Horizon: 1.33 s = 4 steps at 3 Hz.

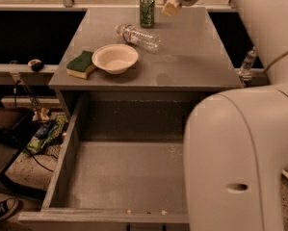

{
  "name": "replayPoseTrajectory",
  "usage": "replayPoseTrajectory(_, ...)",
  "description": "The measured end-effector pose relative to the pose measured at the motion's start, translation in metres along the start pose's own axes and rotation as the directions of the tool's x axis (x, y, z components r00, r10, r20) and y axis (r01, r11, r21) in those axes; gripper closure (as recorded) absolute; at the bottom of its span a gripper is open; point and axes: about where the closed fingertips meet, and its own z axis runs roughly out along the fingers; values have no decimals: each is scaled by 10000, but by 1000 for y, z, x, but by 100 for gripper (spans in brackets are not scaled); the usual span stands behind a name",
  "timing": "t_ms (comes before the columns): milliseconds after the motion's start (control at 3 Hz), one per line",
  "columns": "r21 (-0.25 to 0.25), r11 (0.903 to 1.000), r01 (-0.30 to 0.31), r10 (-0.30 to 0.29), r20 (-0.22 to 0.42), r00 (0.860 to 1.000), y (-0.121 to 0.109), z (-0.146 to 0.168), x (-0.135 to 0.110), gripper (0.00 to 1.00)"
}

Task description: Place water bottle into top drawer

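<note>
The water bottle [138, 35] lies on its side on the grey table [191, 57], cap toward the left, just behind a white bowl. The top drawer [129, 174] is pulled open below the table's front edge and holds nothing. My gripper [173, 6] hangs over the table's back edge, to the right of and behind the bottle and apart from it, beside a green can.
A green drink can [147, 10] stands upright at the table's back. A white bowl [115, 57] and a green-and-yellow sponge [82, 64] sit at the front left. My arm's large white body [240, 158] covers the drawer's right side. Clutter lies on the floor at left.
</note>
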Motion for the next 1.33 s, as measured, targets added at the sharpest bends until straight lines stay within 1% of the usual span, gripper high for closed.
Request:
replayPoseTrajectory(333,497,9949,873,-790,-1483,9858,6,26,-32,11)
replayPoseTrajectory(667,634,9854,1578,-1393,-2311,9629,17,51,-62,0)
replayPoseTrajectory(1000,380,9823,1832,-1637,-2999,9398,34,82,-78,0)
replayPoseTrajectory(1333,51,9850,1727,-1607,-3390,9269,47,106,-75,0)
